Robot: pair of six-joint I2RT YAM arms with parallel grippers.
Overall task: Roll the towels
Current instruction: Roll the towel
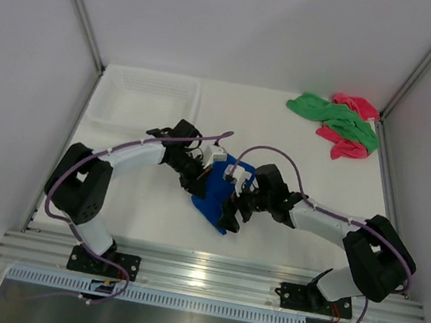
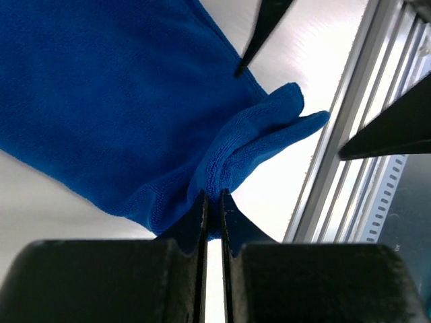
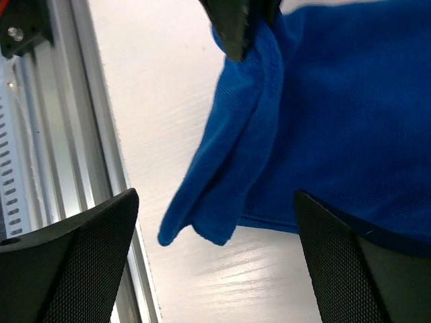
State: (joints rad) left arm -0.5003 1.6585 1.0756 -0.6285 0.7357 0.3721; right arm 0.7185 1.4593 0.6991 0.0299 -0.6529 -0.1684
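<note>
Blue towel (image 1: pixel 213 207) is laid mid-table, toward 6 o'clock; its bunched edge is pinched by the left gripper (image 2: pixel 214 199), jaws pressed together. Right gripper (image 3: pixel 214 200) is spread wide, nothing held. Roll should be kept tight, edges aligned. White table (image 1: pixel 146 212), walled in; green towel (image 1: pixel 333 115) and pink towel (image 1: pixel 347 148) heaped at 1 o'clock.

Towel (image 1: pixel 212 206) centre, two towels (image 1: pixel 341 120) perhaps overlapping far right, basket (image 1: pixel 104 99) far left

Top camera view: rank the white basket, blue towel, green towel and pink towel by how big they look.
1. white basket
2. green towel and blue towel: about alike, and the blue is partly covered, so unsure
3. pink towel, partly under the green
</note>
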